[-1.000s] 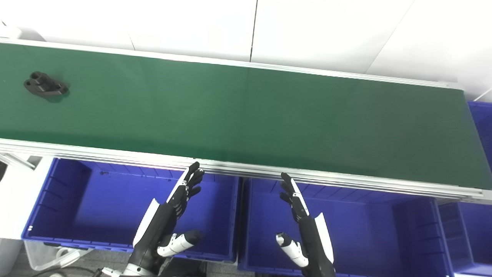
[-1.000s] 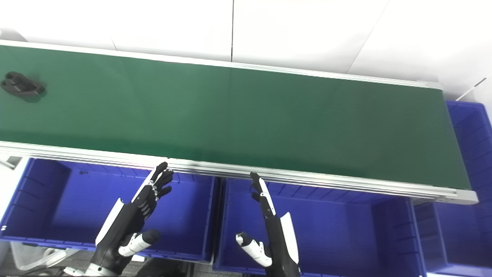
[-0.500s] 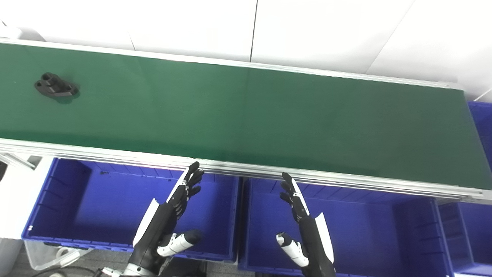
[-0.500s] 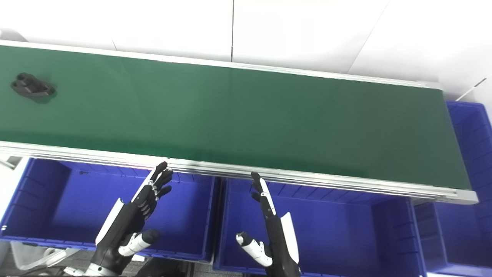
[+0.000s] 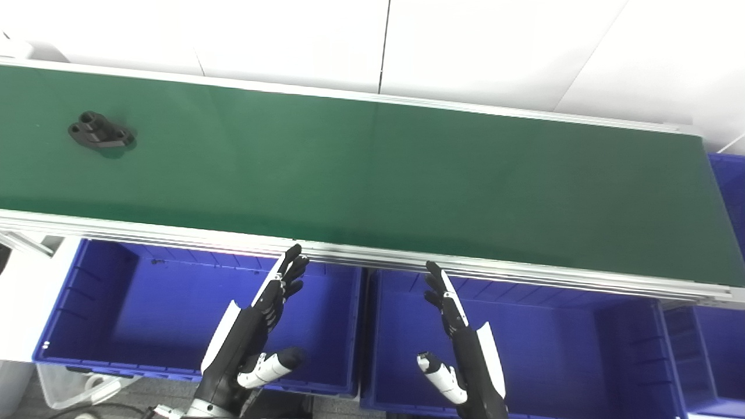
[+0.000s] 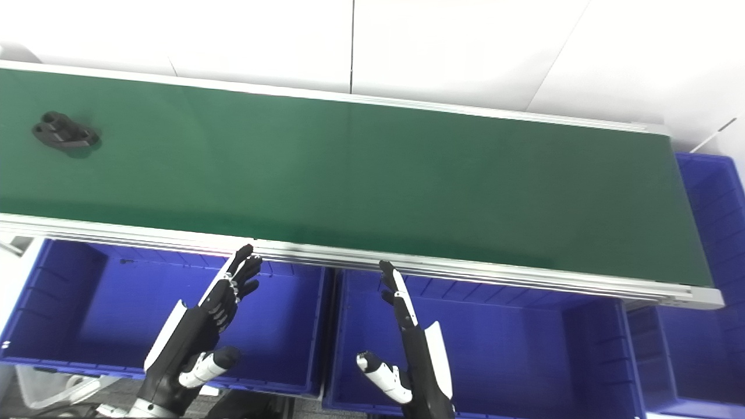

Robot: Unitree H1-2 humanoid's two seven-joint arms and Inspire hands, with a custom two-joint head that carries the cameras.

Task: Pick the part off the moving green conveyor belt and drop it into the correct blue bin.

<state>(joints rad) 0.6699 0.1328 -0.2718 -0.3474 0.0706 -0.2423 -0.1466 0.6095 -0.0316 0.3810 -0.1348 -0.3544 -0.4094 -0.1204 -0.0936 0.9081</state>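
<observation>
A small black part (image 5: pixel 102 130) with round holes lies flat at the far left of the green conveyor belt (image 5: pixel 372 174). Below the belt's near rail stand two large blue bins, the left bin (image 5: pixel 116 302) and the middle bin (image 5: pixel 553 349). My left hand (image 5: pixel 256 326) hovers open over the left bin, fingers stretched toward the rail, thumb out. Over the middle bin my right hand (image 5: pixel 457 337) is open too, edge-on. Both hands hold nothing and are far from the part.
A third blue bin (image 5: pixel 727 174) sits past the belt's right end, with another bin corner (image 5: pixel 704 349) at lower right. An aluminium rail (image 5: pixel 465 265) edges the belt's near side. A white wall rises behind the belt.
The black part has travelled rightward along the belt. Both hands have stayed in place, open.
</observation>
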